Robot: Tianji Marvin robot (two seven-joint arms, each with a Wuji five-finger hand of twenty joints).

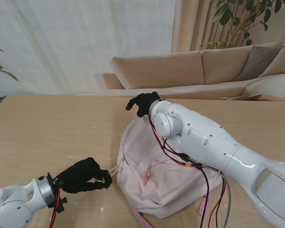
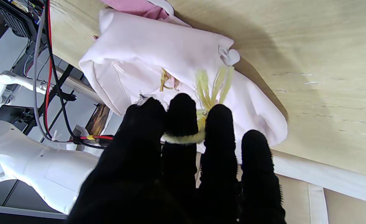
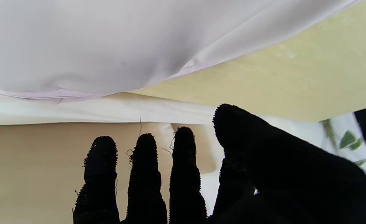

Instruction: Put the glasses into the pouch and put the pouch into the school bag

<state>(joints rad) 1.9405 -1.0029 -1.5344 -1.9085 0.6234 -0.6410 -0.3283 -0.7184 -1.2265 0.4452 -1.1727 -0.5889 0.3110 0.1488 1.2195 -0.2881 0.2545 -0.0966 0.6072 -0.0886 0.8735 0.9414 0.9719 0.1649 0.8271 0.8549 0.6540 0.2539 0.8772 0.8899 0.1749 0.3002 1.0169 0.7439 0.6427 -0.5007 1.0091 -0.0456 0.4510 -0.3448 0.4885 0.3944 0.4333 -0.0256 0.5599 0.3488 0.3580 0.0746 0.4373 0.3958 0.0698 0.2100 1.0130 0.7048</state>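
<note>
The pale pink school bag [image 1: 156,175] lies flat in the middle of the wooden table [image 1: 47,128]. My left hand [image 1: 83,175] is just left of the bag, its fingers [image 2: 183,112] closed on a yellow cord [image 2: 183,138]. Yellow tassel strands [image 2: 214,84] run from that cord to the bag [image 2: 158,46]. My right hand [image 1: 142,103] hovers past the bag's far edge, fingers [image 3: 145,161] apart and holding nothing, with bag cloth [image 3: 92,46] close before it. Neither the glasses nor the pouch shows in any view.
My right forearm [image 1: 204,142] crosses over the bag, trailing red and black cables [image 1: 180,156]. A pink strap [image 1: 138,217] sticks out at the bag's near edge. A beige sofa [image 1: 180,71] stands beyond the table's far edge.
</note>
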